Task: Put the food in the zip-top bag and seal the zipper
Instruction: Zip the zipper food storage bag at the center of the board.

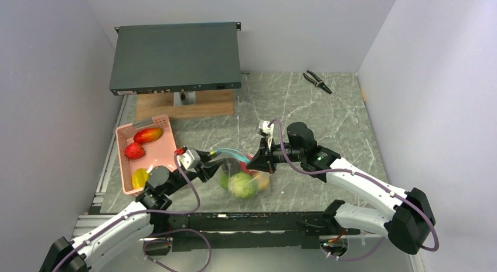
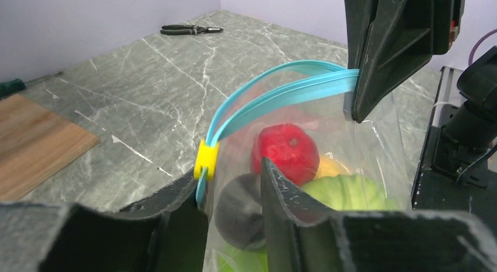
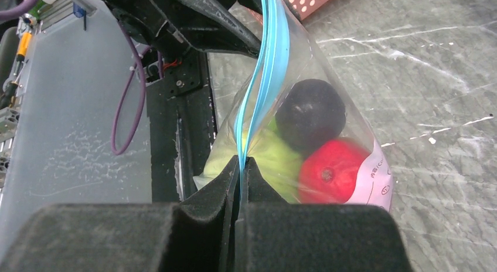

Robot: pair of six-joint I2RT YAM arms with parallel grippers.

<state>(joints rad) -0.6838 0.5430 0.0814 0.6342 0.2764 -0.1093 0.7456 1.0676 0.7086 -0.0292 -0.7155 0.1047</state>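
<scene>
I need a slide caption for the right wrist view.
Right hand pinches the teal zipper of a clear bag holding red, purple and green food.

You have one clear bag [image 3: 293, 67] with one blue zipper [image 2: 275, 93] and one yellow slider [image 2: 206, 159]. Inside you can count four pieces for sure: one red ball [image 2: 285, 153], one dark purple ball [image 2: 240, 210], one green cabbage [image 2: 346, 193] and one yellow-orange piece [image 2: 331, 165]. A second green piece [image 2: 231, 260] may lie under them. One pink basket [image 1: 159, 121] holds three more: one orange mango [image 1: 147, 135], one red berry [image 1: 134, 150] and one yellow fruit [image 1: 139, 178]. Your counter [image 1: 328, 125] also bears one pair of pliers [image 1: 317, 81], one wooden board [image 1: 158, 106] and one dark box [image 1: 176, 55]. Two claws are in view: the left claw [image 2: 230, 166] and the right claw [image 3: 241, 162].
</scene>
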